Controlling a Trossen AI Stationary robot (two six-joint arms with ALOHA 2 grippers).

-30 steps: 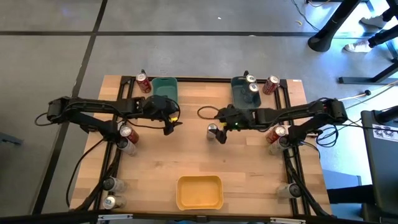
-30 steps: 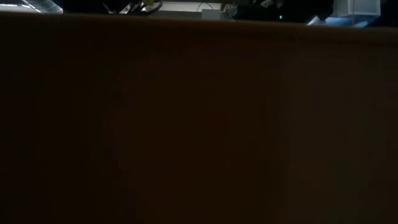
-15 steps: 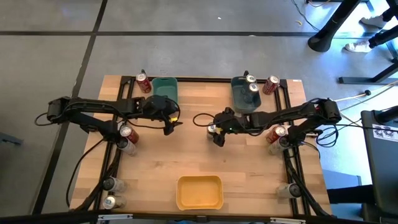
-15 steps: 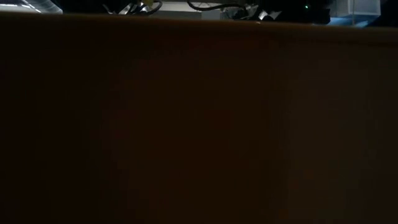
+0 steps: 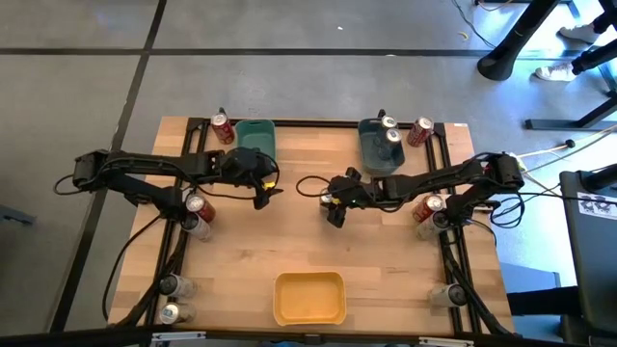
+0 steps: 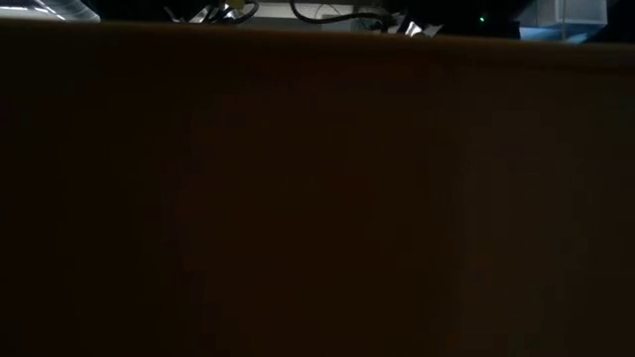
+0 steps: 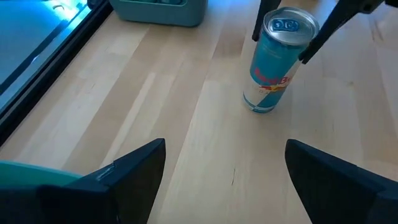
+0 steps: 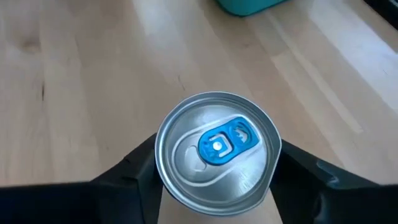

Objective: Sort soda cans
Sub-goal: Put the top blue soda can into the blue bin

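A pale wooden bench (image 5: 289, 241) is sitting on a grey floor (image 5: 77, 87) crossed by dark seams. Bluish light is falling on the floor's far right corner.

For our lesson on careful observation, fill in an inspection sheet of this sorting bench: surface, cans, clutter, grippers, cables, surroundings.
Surface: wooden table, bare in the middle.
Job's things: blue can upright mid-table; two cans in the right teal bin; other cans along the table's side edges; left teal bin and yellow bin show no cans.
Clutter: nothing seen.
Grippers: right gripper straddles the blue can, fingers closed on its sides; left gripper open, apart from it, beside the left teal bin.
Cables: dark cable looping beside the right gripper.
Surroundings: grey floor; stand legs at far right.
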